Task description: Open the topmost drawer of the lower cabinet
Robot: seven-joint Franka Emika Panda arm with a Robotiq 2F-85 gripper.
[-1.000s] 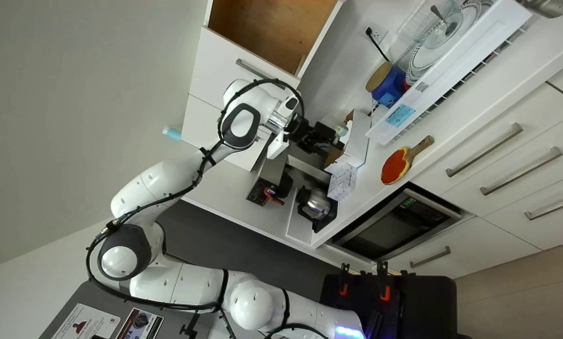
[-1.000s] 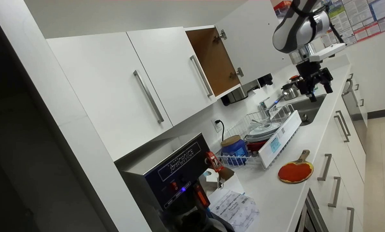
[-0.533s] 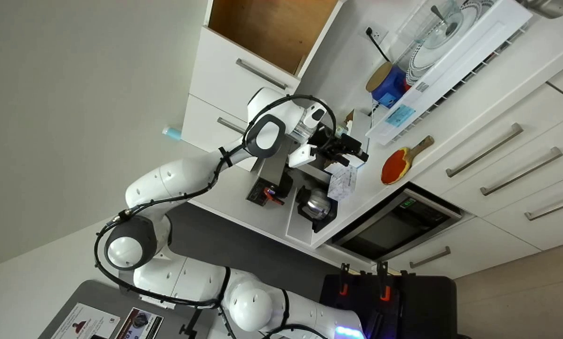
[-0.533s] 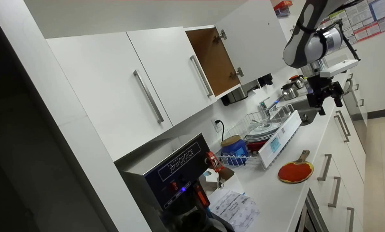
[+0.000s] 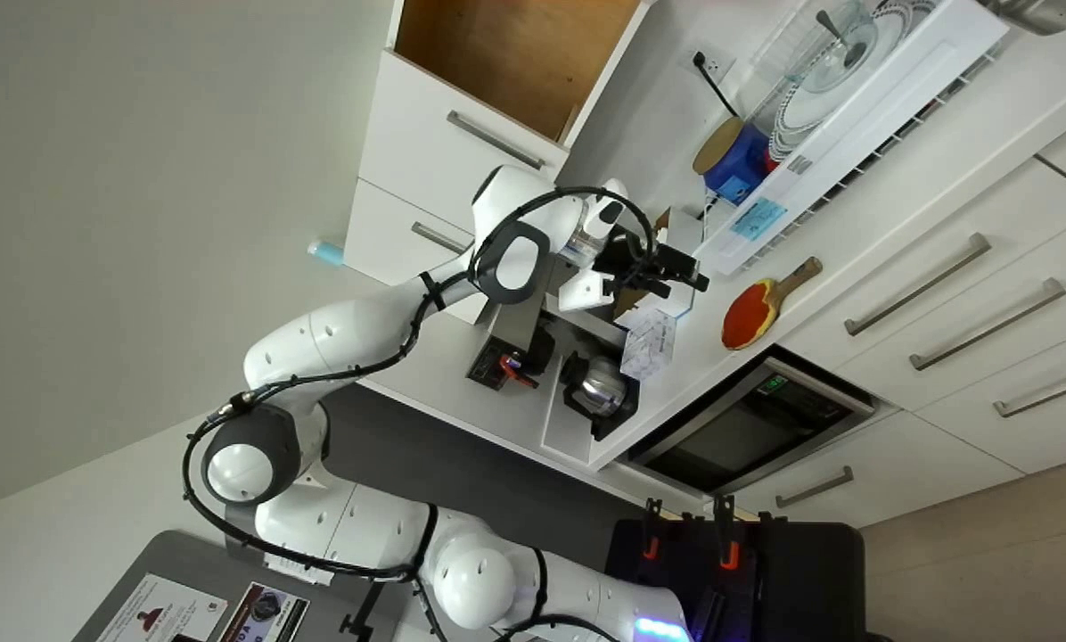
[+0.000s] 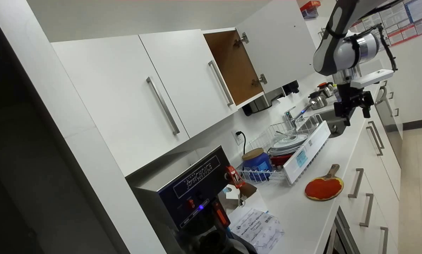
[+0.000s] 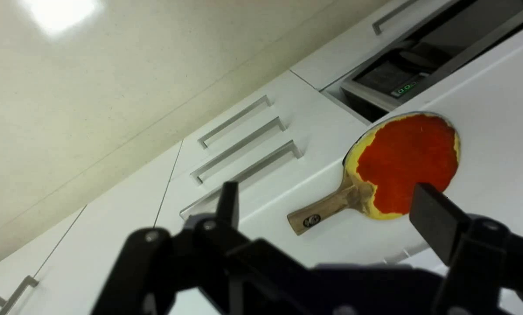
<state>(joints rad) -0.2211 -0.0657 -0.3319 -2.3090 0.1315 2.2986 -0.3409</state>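
A white worktop (image 6: 294, 215) carries a paddle (image 6: 324, 189) and wire rack (image 6: 276, 175); beneath its edge lies the closed topmost drawer (image 5: 943, 246), above pale floor (image 7: 130, 87). The pincer (image 7: 327, 192), spread wide, hangs above.

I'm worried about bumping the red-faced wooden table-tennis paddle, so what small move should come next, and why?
Probably nudge the black two-fingered tool toward the slim grey metal handle of the flat white topmost drawer. That drawer looks shut, and in the wrist view the open jaws face the paddle more than that handle.
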